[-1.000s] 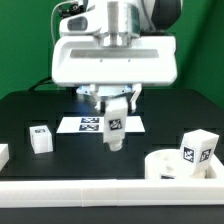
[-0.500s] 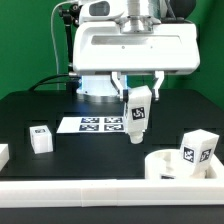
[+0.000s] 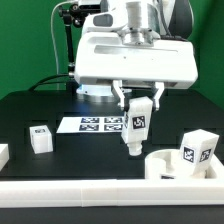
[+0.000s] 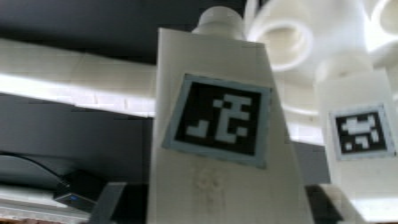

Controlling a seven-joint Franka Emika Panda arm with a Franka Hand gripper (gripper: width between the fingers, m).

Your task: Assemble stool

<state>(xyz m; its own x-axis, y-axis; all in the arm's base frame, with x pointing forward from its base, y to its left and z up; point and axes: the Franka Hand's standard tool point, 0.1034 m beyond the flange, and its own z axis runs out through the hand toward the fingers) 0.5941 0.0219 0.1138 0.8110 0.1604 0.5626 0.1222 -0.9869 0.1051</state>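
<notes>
Grip comes first here: the gripper (image 3: 139,106) is clamped on the upper end of a leg (image 3: 136,128). Its jaws pinch the block's two sides, so the tagged face looks outward and the narrow peg end (image 3: 133,150) points down at a slant. The leg hangs tilted in the air, clear of the black table (image 3: 35,108). It is in front of the marker board (image 3: 92,124) and just to the exterior view's left of the seat (image 3: 162,170), which lies close behind the front rail (image 3: 100,196). Holding it by the top makes sense to me, since that leaves the peg free to go into a socket. The wrist view shows the tip pointing toward the seat's round holes (image 4: 288,40). A second leg (image 3: 198,150) stands at the seat's far side, apparently planted in it, so I take this for the carry toward the next socket. A third leg (image 3: 41,138) sits on the table well off to the exterior view's left, parked where the arm can fetch it later.
</notes>
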